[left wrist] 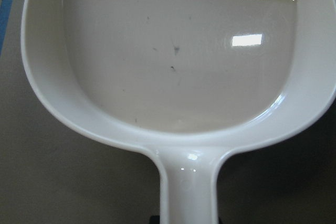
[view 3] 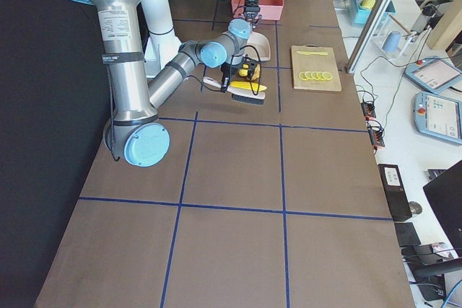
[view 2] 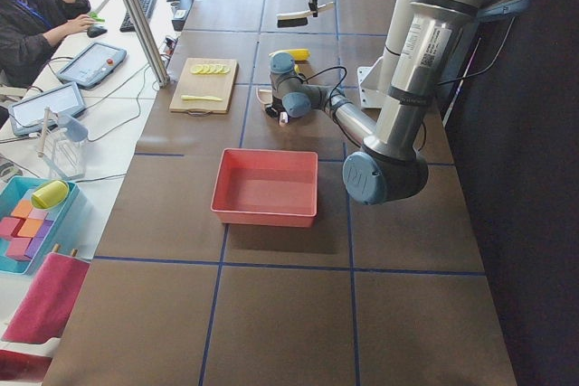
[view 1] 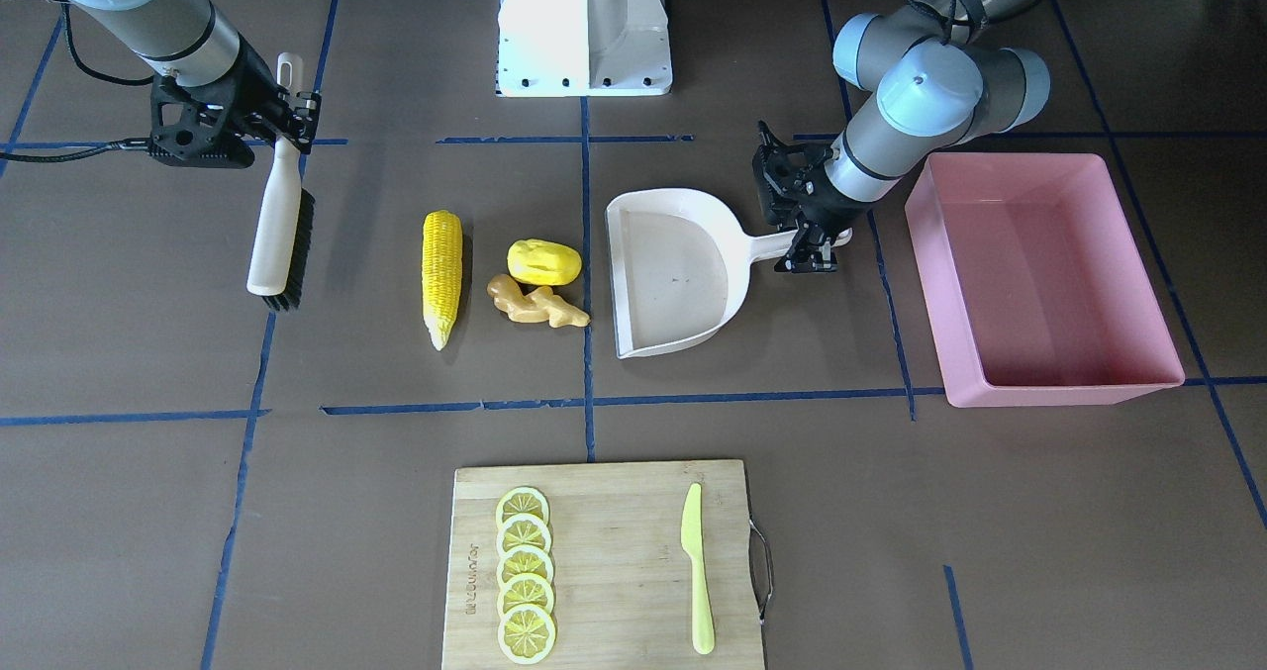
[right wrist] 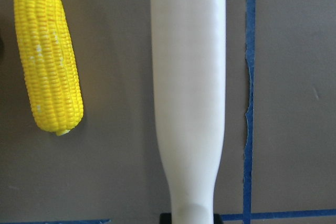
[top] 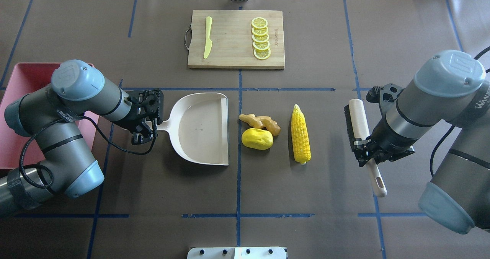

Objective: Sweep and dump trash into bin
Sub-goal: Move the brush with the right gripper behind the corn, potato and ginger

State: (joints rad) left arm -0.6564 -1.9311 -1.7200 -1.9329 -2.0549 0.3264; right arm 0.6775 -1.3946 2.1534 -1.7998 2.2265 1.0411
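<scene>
Front-facing view: the dustpan (view 1: 673, 274) is being clamped at its handle by the left end effector (view 1: 814, 249), the bin (view 1: 1039, 284) being seen at its 3 o'clock. Overhead view: the brush (top: 358, 121) is being gripped by the right end effector (top: 365, 148); corn (top: 300, 134), fruit (top: 257, 139) and ginger (top: 260, 122) are being seen at the dustpan's 3 o'clock.

Brown table (top: 306, 182), blue-taped, carries corn cob (top: 300, 134), lumpy fruit (top: 257, 139), ginger root (top: 260, 122), dustpan (top: 203, 129), pink bin (view 1: 1064, 389), cutting board (top: 233, 41).
</scene>
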